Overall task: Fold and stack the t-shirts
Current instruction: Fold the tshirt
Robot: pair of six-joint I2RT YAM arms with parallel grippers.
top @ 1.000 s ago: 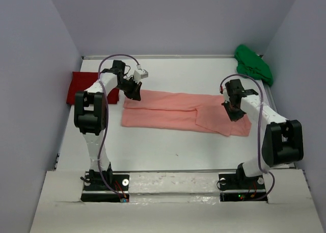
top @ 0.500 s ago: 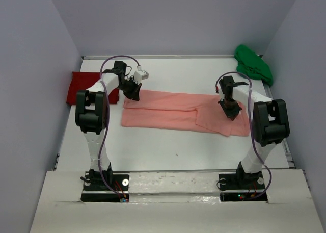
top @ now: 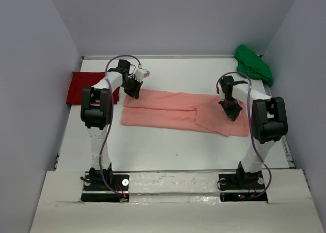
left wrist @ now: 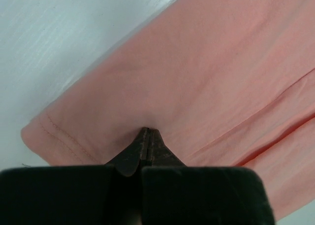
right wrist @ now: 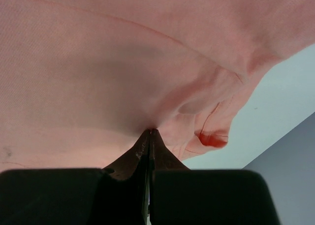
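The salmon-pink shirt [top: 173,113] lies flat in a long band across the middle of the table. My left gripper [top: 134,93] is at its far left corner, jaws shut, with the tips pressing on the cloth [left wrist: 197,77]; the left gripper [left wrist: 147,131] shows a small dimple at its tips. My right gripper [top: 232,113] is on the shirt's right end, shut, and the cloth [right wrist: 98,62] puckers toward the closed tips of the right gripper [right wrist: 151,131]. The deep red shirt [top: 81,86] lies folded at the far left. The bright green shirt [top: 253,65] is bunched at the far right corner.
The white table [top: 153,151] is bounded by lilac walls on the left, back and right. The red shirt touches the left wall, close behind my left arm. The green shirt sits behind my right arm.
Both arms have swung their elbows inward, the right one more, while both grippers stay at the same spots on the salmon-pink shirt. The shirt has not visibly moved.
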